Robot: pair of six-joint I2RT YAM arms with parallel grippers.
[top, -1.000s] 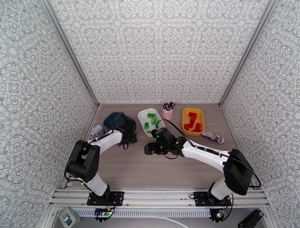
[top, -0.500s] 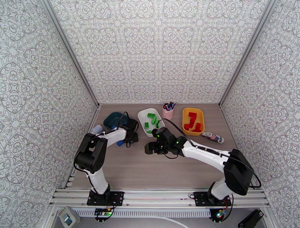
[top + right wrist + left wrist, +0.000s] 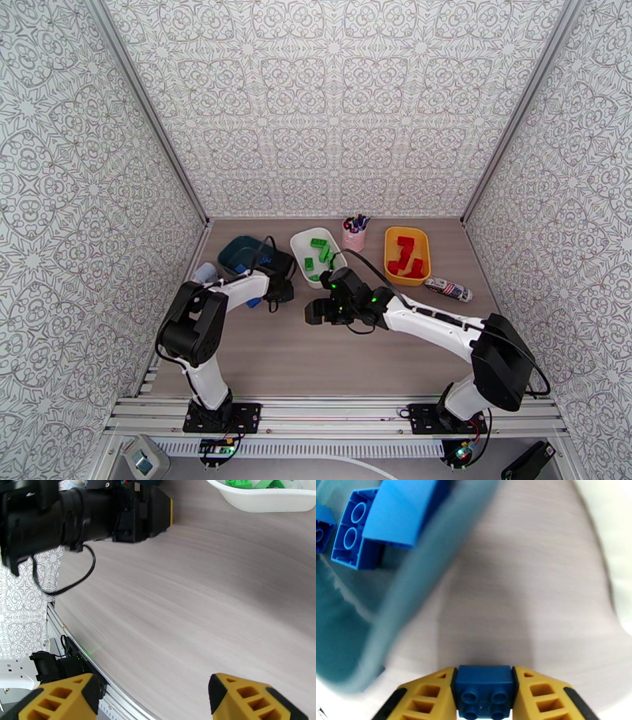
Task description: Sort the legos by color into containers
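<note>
Your left end effector [image 3: 485, 674] pinches small dark-blue studded plastic brick [image 3: 485, 689] over bench [image 3: 529, 598], just beside dark teal plastic tub [image 3: 414, 586]. Step: blue drop-off. Next, likely: clear rim, release among blue bricks [image 3: 355, 535]. Right end effector [image 3: 156, 693] spread, empty.

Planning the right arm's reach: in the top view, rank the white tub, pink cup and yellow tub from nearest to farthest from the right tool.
From the right tool:
1. white tub, just behind it.
2. pink cup, farther back, slightly right.
3. yellow tub, farthest, back right.
</note>
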